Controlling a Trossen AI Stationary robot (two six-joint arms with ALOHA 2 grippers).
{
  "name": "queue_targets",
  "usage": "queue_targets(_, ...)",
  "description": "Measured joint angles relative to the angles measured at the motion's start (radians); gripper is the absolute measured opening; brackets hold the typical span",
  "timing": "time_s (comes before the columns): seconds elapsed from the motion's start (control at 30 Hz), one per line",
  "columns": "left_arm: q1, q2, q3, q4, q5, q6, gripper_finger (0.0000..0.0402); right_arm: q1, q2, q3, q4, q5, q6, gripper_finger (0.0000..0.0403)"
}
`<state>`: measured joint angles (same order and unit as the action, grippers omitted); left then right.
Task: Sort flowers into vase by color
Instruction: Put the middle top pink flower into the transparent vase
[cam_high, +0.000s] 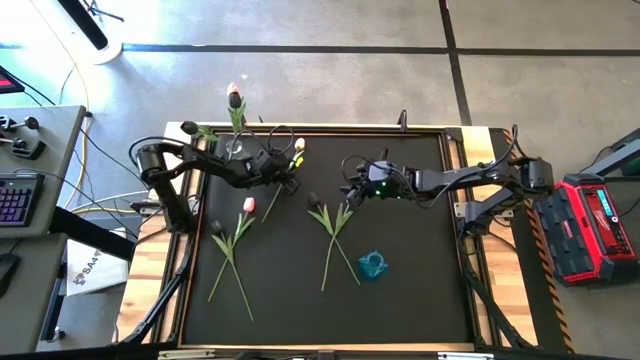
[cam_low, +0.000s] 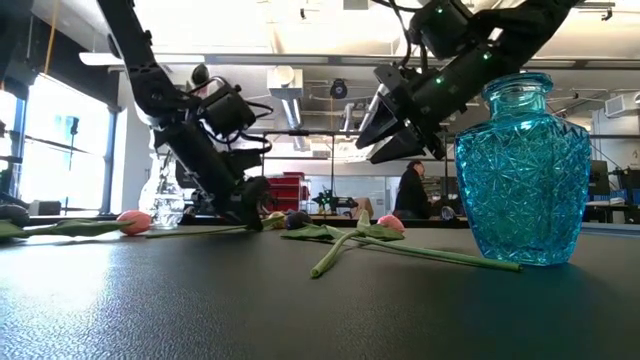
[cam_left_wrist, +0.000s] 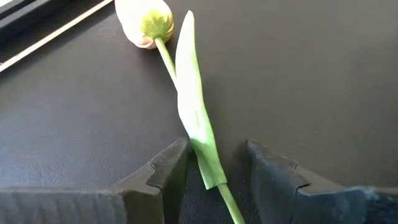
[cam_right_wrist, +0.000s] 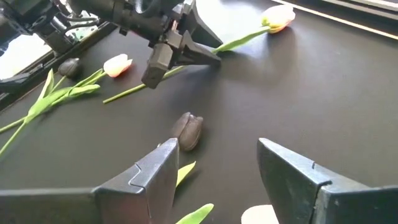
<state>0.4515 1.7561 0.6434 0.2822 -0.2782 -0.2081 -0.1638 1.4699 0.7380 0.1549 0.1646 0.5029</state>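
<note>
A pale tulip (cam_high: 298, 148) lies flat on the black mat, with its head (cam_left_wrist: 146, 22) toward the far edge. My left gripper (cam_high: 283, 180) is open and low over it, a finger on each side of its stem and leaf (cam_left_wrist: 202, 143); I see no touch. My right gripper (cam_high: 352, 192) is open and raised above the mat (cam_low: 385, 135). It hovers over two crossed tulips (cam_high: 333, 225), whose dark head (cam_right_wrist: 188, 130) lies just ahead of its fingers. A clear vase (cam_high: 236, 147) at the far left holds a pink tulip (cam_high: 234, 98) and dark tulips.
A blue cut-glass vase (cam_high: 372, 265) stands near the mat's middle and looms large in the low view (cam_low: 520, 170). Two more crossed tulips (cam_high: 232, 245), one pink-headed (cam_right_wrist: 117, 64) and one dark-headed (cam_right_wrist: 69, 65), lie on the left. A raised wooden frame (cam_high: 455, 200) borders the mat.
</note>
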Motion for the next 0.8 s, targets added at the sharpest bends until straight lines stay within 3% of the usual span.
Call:
queue_targets(0.43,0.001,-0.005,-0.001,0.008,0.027,0.002,0.0008,-0.022,0.000,0.000,-0.025,0.000,-0.051,0.0206)
queue_targets(0.8,-0.002,-0.041,-0.004,0.057,0.051,-0.057,0.0004,-0.022,0.000,0.000,-0.025,0.029,-0.105,0.0206)
